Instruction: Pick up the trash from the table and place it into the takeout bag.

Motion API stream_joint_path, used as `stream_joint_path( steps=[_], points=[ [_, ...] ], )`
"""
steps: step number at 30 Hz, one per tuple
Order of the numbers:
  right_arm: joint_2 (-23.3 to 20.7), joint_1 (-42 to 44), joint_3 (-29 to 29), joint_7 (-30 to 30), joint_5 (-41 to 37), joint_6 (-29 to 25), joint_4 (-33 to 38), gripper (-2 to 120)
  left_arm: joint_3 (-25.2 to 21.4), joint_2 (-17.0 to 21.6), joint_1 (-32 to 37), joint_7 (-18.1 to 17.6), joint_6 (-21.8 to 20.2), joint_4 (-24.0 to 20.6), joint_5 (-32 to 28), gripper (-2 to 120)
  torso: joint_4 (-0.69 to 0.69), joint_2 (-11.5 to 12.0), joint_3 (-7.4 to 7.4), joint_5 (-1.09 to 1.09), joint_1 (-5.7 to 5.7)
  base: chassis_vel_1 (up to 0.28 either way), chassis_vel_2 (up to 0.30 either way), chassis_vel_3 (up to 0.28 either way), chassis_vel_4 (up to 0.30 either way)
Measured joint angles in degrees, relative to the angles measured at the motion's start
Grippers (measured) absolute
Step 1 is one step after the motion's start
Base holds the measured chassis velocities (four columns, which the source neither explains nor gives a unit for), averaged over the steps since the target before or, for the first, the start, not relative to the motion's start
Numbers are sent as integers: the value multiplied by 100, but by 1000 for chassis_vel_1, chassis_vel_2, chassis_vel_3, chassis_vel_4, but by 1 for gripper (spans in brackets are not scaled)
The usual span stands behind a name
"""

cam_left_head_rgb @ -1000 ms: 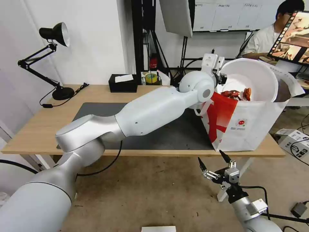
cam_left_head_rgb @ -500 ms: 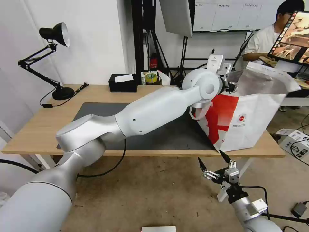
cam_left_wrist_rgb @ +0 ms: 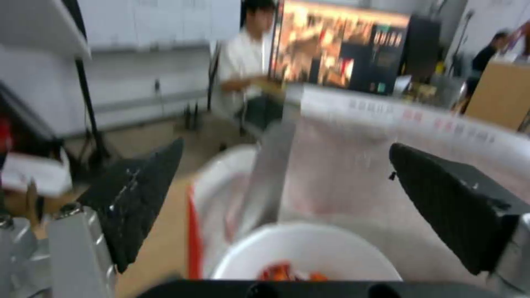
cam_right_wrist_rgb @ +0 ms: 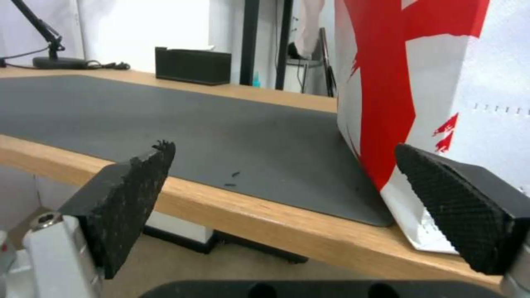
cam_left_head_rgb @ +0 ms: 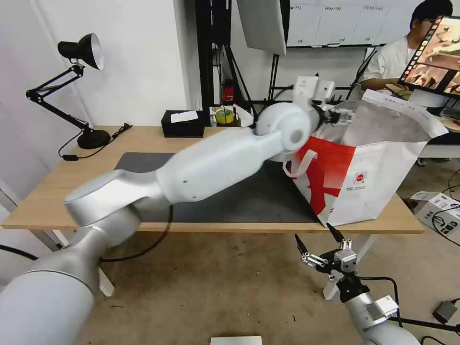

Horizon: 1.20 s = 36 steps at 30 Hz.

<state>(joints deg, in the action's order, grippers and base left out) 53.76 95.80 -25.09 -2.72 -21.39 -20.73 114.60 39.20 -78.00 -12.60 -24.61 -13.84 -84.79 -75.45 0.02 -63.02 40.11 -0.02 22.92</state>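
Observation:
The takeout bag (cam_left_head_rgb: 373, 182) stands on the right end of the table (cam_left_head_rgb: 57, 191), white and red with its foil-lined mouth open. My left gripper (cam_left_head_rgb: 341, 115) hovers at the bag's left upper rim, open and holding nothing. In the left wrist view the left gripper (cam_left_wrist_rgb: 285, 145) spreads wide above the white bowl with red shells (cam_left_wrist_rgb: 306, 252), which lies inside the bag against the foil lining (cam_left_wrist_rgb: 353, 182). My right gripper (cam_left_head_rgb: 312, 231) hangs open in front of the table's front edge, near the bag; in its wrist view the right gripper (cam_right_wrist_rgb: 283, 147) faces the bag's red side (cam_right_wrist_rgb: 386, 82).
A dark grey mat (cam_left_head_rgb: 239, 201) covers the tabletop's middle. A black tissue box (cam_left_head_rgb: 182, 123) and a tape roll (cam_left_head_rgb: 224, 116) sit at the back edge, a black desk lamp (cam_left_head_rgb: 76, 86) at the far left. My left arm stretches across the mat.
The bowl, held tilted over the bag a second ago, has dropped inside. My left gripper let go of it, then rose and drew back to the left. The right arm stayed still.

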Motion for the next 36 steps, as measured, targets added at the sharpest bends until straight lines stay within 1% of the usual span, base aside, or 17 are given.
stream_joint_path(
  steps=[1, 2, 5, 7, 9, 10, 12, 14, 17, 25, 28, 29, 32, 33, 34, 35, 36],
  points=[
    [0, 0, 0, 0, 0, 0, 0, 100, 19, 209, 42, 258, 261, -131, 191, 100, -1, 0, 0, 0, 0, 0, 0, 0, 0],
    [0, 0, 0, 0, 0, 0, 0, 100, 19, 209, 42, 258, 261, -131, 191, 100, -1, 0, 0, 0, 0, 0, 0, 0, 0],
    [0, 0, 0, 1, 0, 0, 0, 100, 59, 776, 233, 779, 799, -452, 555, 100, -2, 0, 0, 0, 0, 0, 0, 0, 0],
    [0, 0, 0, 0, 0, 0, 0, 100, 65, 1016, 348, 981, 1031, -582, 606, 100, -2, 0, 0, 0, 1, 0, 0, 0, 0],
    [0, 0, 0, 0, -1, 0, 0, 100, -14, 1422, 622, 1335, 1166, -854, 586, 100, 1, 0, 0, -1, 0, 0, 0, 0, 0],
    [0, 0, 0, 0, -1, 0, 0, 100, -14, 1422, 622, 1335, 1166, -854, 586, 100, 1, 0, 0, -1, 0, 0, 0, 0, 0],
    [0, 0, -1, 1, 0, 0, 0, 100, -205, 1863, 1099, 1642, 1277, -1091, 680, 100, -2, -1, 0, 0, 0, 0, 0, 0, 0],
    [0, 0, 0, 1, 0, 0, 0, 100, -285, 1996, 1256, 1714, 1311, -1139, 754, 100, -2, -1, 0, -2, 0, 0, 0, 0, 0],
    [0, 0, -1, 1, 0, 0, 1, 100, -706, 2520, 2003, 1996, 1530, -1317, 1099, 100, 1, -1, 0, -1, 0, 0, 0, 0, 0],
    [0, -1, -1, 0, 0, 0, 0, 100, -1525, 2937, 2980, 2151, 1686, -1594, 1564, 100, -2, -1, 0, -1, 0, 0, 0, 0, 0],
    [0, 0, -1, 0, 0, 0, 0, 100, -2259, 3242, 3894, 2339, 1745, -1814, 1806, 100, -2, -1, 0, -1, 0, 0, 0, 0, 0],
    [0, 0, -1, 0, 0, 0, 0, 100, -2259, 3242, 3894, 2339, 1745, -1814, 1806, 100, -2, -1, 0, -1, 0, 0, 0, 0, 0],
    [0, 0, -1, 0, -1, 0, 0, 100, -2944, 3497, 4779, 2496, 1796, -2038, 1980, 100, -1, 0, 0, 1, 0, 0, 0, 0, 0],
    [0, 0, -1, 0, -1, 0, 0, 100, -2944, 3497, 4779, 2496, 1796, -2038, 1980, 100, -1, 0, 0, 1, 0, 0, 0, 0, 0],
    [0, -1, -2, -1, -1, 0, 0, 100, -3278, 3557, 5117, 2527, 1805, -2159, 2007, 100, -1, 0, 0, -4, 0, 0, 0, 0, 0],
    [0, -1, -1, 0, -1, 0, 0, 100, -3648, 3601, 5475, 2538, 1821, -2305, 2040, 100, -3, -1, -1, 4, 0, 0, 0, 0, 0],
    [0, -1, -1, 0, -1, 0, 0, 100, -3648, 3601, 5475, 2538, 1821, -2305, 2040, 100, -3, -1, -1, 4, 0, 0, 0, 0, 0]
  ],
)
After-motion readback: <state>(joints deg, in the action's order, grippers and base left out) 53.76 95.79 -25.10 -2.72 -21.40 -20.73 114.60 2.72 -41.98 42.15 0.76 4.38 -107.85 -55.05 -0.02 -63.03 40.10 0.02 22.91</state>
